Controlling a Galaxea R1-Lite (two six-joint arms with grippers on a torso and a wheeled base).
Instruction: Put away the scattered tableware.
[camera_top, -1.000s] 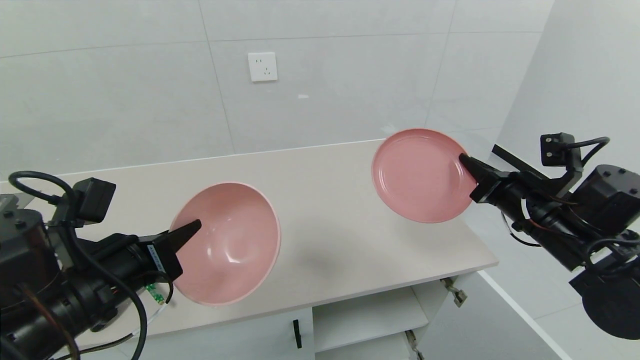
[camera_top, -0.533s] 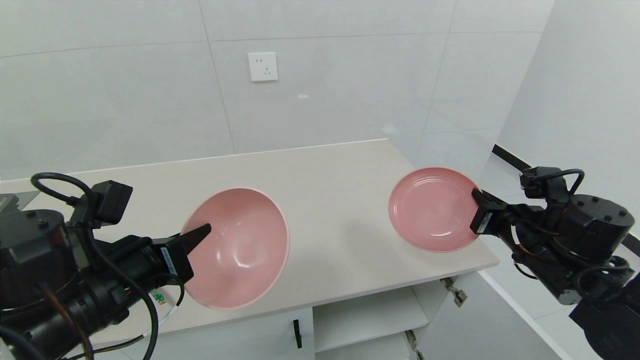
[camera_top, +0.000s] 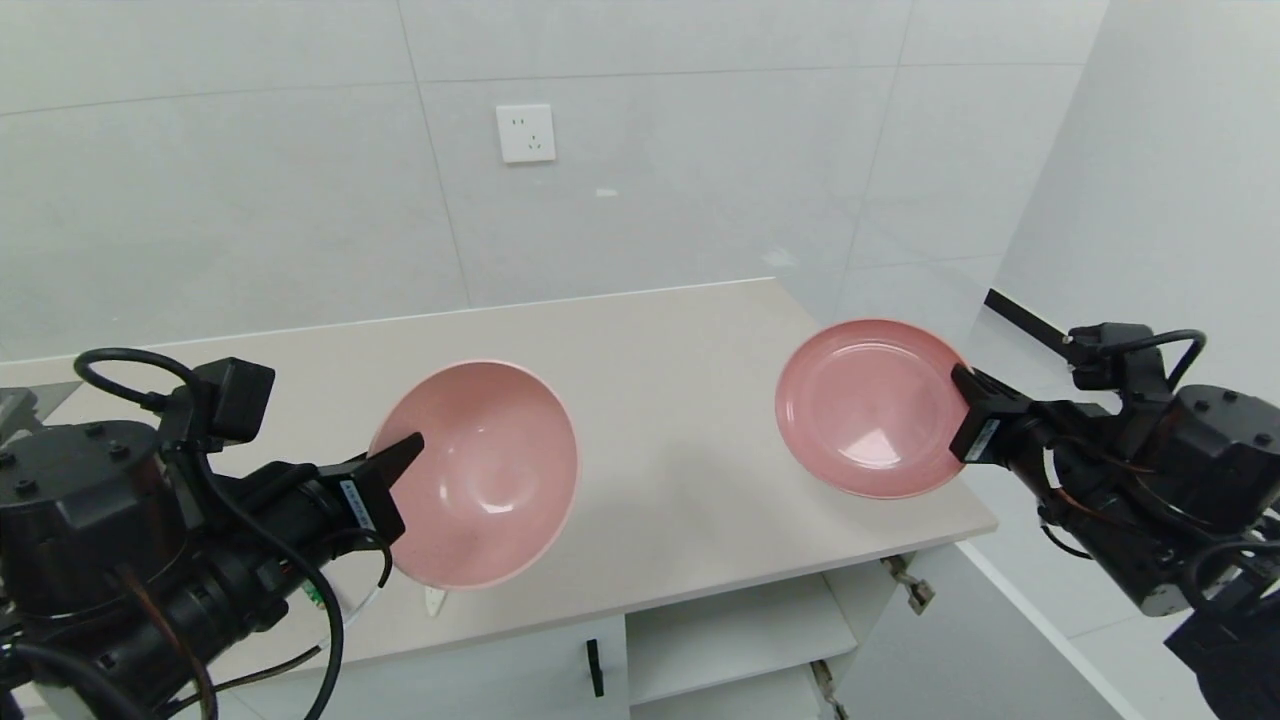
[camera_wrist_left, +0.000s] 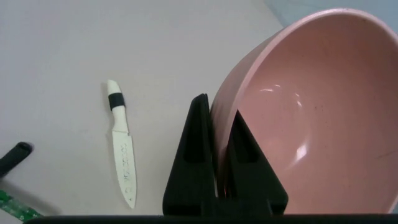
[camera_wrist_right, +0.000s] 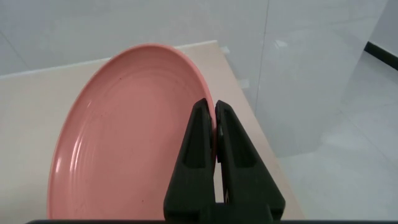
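Left hand (camera_top: 405, 452) pinches the bowl (camera_top: 495, 480) rim, right hand (camera_top: 962, 388) the plate (camera_top: 860, 410) (both tilted).

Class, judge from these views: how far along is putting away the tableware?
Done: nothing looks stowed yet. In hand: the left end effector grips the pink bowl by its rim, the right end effector the pink plate, both held above the counter. Left: stowing both, plus the white knife lying on the counter.

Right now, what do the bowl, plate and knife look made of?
The pink bowl: likely melamine or plastic, semi-gloss; soft highlights, thin rim. The pink plate: same look, glossy glare patch, moulded rings. The knife: all white with a black band, probably ceramic or plastic; can't tell which.
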